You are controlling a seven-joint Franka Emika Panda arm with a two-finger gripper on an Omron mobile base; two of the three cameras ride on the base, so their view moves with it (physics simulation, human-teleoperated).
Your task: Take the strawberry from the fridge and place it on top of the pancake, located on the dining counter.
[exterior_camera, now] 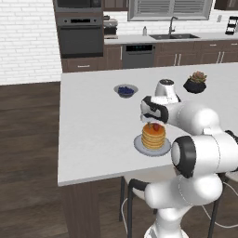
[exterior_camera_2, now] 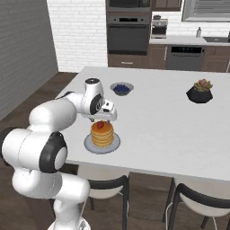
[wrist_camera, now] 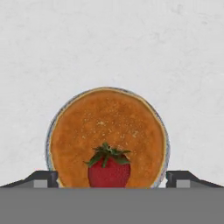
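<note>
Small red strawberry with green leafy cap (wrist_camera: pixel 109 169) sits on top of the golden-tan round pancake stack (wrist_camera: pixel 107 135), low centre of the hand view, toward the stack's near edge rather than its middle. Looks at rest on the top pancake; can't tell if it's fully settled. The stack is on a round grey plate (exterior_camera: pixel 139 148), which is on the large flat white dining counter (exterior_camera: pixel 93 121), centre-right in the left base view.

Two-finger gripper (wrist_camera: pixel 111 178) is spread wide: dark tips (wrist_camera: pixel 41 178) stand at either side of the berry with clear gaps, not touching it. Hand hangs just above the stack.

Elsewhere on the counter: grey bowl of blueberries (exterior_camera: pixel 125 90) above the plate in frame, dark pot with a succulent (exterior_camera: pixel 195 83) upper right, both well apart from it.

Judgement: approach step, berry still to be picked up. Next move calls for a straight drop down to the berry, no sideways drift, so the tips don't clip the berry and roll it off the edge.
</note>
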